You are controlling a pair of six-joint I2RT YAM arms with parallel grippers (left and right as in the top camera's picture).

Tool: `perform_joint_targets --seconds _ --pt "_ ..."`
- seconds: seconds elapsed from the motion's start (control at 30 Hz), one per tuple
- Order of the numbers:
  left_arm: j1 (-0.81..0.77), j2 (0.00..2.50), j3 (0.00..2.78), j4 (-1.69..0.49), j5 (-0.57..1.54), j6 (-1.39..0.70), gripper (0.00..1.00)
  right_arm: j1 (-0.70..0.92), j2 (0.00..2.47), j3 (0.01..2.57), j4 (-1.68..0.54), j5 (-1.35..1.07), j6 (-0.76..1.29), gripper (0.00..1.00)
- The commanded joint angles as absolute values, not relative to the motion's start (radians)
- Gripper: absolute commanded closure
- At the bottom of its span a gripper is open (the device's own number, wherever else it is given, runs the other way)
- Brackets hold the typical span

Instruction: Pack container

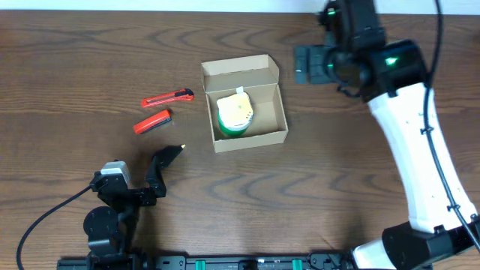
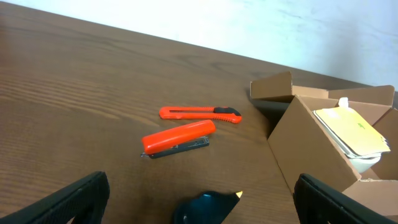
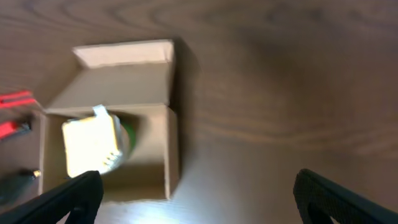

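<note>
The container [image 1: 247, 139], a small brown cardboard box, stands mid-table with its flap lid [image 1: 240, 71] folded open at the back. Inside it lies a green item with a pale yellow top [image 1: 235, 114]. My right gripper [image 1: 311, 64] hovers just beyond the box's far right corner. In the right wrist view it [image 3: 199, 202] is open and empty, with the box wall [image 3: 171, 143] below and to its left. My left gripper [image 2: 208, 199] is low at the front left and open. A dark object with a yellow tip [image 2: 217, 202] lies on the table beyond its fingers [image 2: 81, 199], unheld.
A red box cutter [image 1: 167, 97] and a red stapler [image 1: 152, 121] lie on the wooden table [image 1: 67, 75] left of the box. Both show in the left wrist view, the cutter [image 2: 199, 113] behind the stapler [image 2: 177, 137]. The right arm [image 1: 420, 150] spans the table's right side.
</note>
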State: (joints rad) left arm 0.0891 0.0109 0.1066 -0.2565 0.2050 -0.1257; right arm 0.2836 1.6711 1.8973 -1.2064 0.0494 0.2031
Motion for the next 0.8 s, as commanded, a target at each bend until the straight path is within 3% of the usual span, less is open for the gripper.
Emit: perform_joint_targets --seconds 0.0,0.53,0.77 --pt "0.093 0.004 0.081 -0.261 0.187 -0.104 0.05 0.230 1.672 1.900 -1.227 -0.075 0.134 0.01" --pt "0.092 0.007 0.098 -0.186 0.226 -0.211 0.05 0.272 1.672 1.897 -1.303 -0.087 -0.044 0.01" --pt "0.092 0.201 0.348 -0.263 0.109 -0.134 0.05 0.272 1.672 1.878 -1.269 -0.218 -0.154 0.01"
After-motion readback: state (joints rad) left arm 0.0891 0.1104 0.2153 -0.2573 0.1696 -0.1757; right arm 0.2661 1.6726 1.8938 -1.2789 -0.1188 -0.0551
